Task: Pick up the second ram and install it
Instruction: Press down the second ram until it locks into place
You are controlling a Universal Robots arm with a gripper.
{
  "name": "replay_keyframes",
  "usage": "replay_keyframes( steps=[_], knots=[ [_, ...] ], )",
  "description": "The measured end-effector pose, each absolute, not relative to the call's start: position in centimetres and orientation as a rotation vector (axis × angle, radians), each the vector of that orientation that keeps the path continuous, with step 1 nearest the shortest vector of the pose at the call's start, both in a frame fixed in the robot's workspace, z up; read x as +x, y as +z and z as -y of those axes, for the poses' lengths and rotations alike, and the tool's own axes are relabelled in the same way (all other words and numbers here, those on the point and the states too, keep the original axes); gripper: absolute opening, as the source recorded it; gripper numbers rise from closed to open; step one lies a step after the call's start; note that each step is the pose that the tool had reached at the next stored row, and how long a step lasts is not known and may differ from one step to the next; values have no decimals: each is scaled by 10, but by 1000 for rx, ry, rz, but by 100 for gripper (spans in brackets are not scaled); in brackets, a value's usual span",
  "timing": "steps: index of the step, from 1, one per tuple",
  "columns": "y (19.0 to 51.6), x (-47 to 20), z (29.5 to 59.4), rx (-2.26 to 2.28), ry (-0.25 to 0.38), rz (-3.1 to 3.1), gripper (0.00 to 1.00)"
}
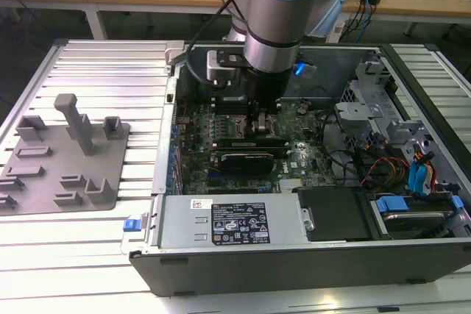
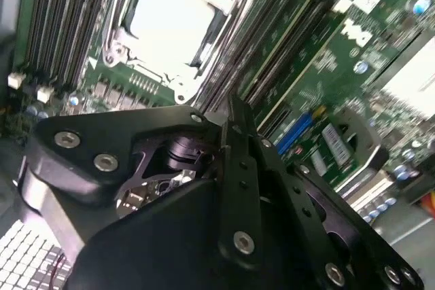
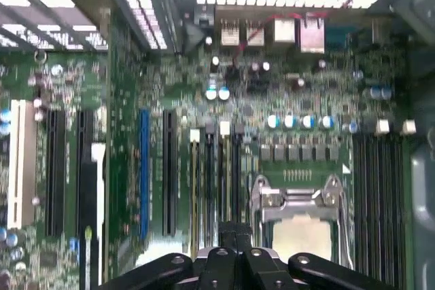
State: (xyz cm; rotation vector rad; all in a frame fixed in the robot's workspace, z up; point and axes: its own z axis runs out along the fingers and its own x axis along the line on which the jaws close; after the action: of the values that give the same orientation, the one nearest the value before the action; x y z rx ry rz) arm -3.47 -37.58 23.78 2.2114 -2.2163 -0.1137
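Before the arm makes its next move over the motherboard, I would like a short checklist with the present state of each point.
1. Arm inside the open computer case, above the motherboard: ok.
2. Gripper over the memory slots beside the processor socket: ok.
3. Second ram held in the gripper: cannot tell; the black gripper body hides what is between the fingertips.
4. Stick lined up with one slot: cannot tell.
5. Processor seated under its metal frame: ok, its silver cap shows in both wrist views.
6. Grey plastic tray outside the case, at the exterior view's left, carries no green stick: ok.
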Motion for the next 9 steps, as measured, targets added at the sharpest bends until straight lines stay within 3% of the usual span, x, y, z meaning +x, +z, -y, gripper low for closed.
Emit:
replay_keyframes(
  steps=[9],
  knots=[
    [229, -47, 373, 2211, -114, 2216, 8]
  ],
)
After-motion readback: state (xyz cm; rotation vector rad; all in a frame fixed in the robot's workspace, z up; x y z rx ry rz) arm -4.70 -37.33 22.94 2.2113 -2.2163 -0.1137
